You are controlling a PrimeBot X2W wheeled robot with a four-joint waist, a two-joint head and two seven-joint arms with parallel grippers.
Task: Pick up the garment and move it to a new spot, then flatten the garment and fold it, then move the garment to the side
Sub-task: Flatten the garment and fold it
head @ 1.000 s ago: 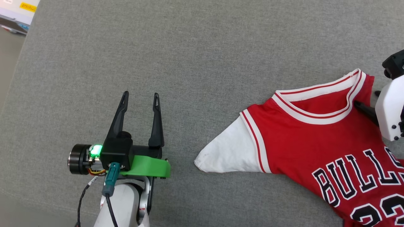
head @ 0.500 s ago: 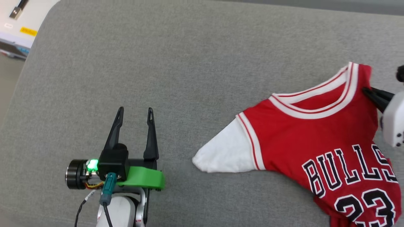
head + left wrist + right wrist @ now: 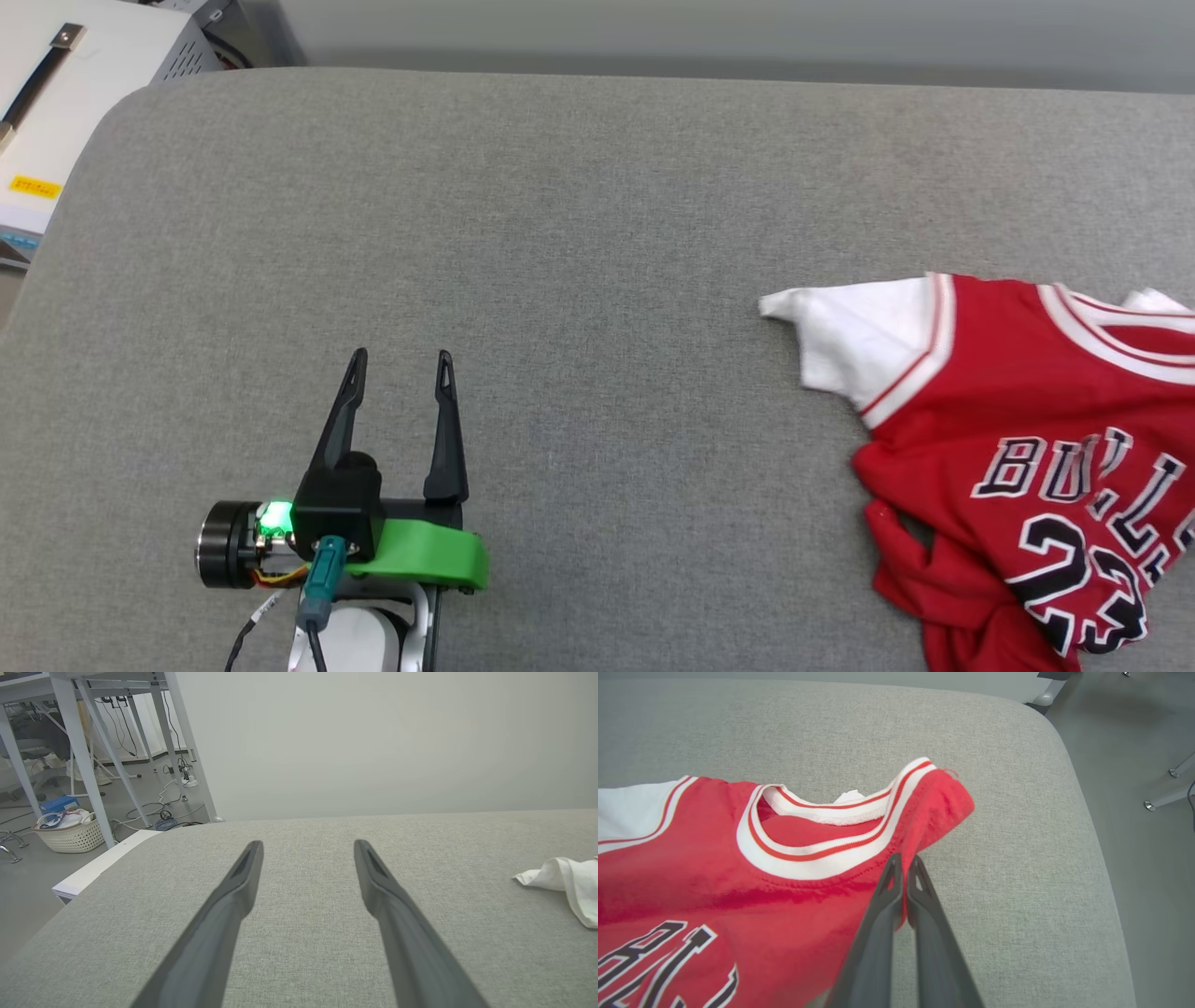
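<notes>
Since the right gripper [image 3: 905, 858] is clenched on only a thin fold of red shoulder cloth beside the striped collar [image 3: 822, 854], the red jersey-style T-shirt with white short sleeves [image 3: 1018, 373] could slip free on a lift. It lies bunched at the right end of the grey woven-fabric cushion [image 3: 597, 233], hem crumpled on the near side. A one-point hold would likely drag in more wrinkles, and the rounded right edge is close, so the shirt may slide off. At near left the left gripper [image 3: 401, 355] hovers with jaws spread and nothing in them, well apart from the shirt. Black lettering reads "BULLS", creased, over "23". The yellow sticker [image 3: 35, 187] on the white box [image 3: 93, 93] at far left is too small to read.
</notes>
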